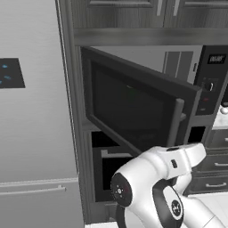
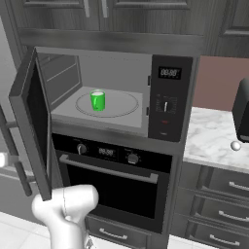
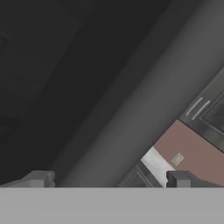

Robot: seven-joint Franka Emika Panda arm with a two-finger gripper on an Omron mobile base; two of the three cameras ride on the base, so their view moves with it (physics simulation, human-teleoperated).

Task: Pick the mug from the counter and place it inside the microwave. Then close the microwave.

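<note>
The gripper [image 3: 109,180] is wide open and holds nothing, right by the microwave door [image 3: 65,87]. The green mug [image 2: 97,100] sits inside the microwave [image 2: 112,97], far ahead. A hard push could slam the door.

turntable [image 2: 127,108]: mug [image 2: 97,101] upright | counter [image 2: 209,138]: white ball [image 2: 236,145], black appliance [image 2: 241,109]

black countertop appliance [image 2: 241,109] cut by the right edge; display digits [image 2: 169,73] too small to read

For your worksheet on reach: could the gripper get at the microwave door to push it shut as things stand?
Probably yes: the open gripper faces the microwave door closely, with nothing between them.
</note>
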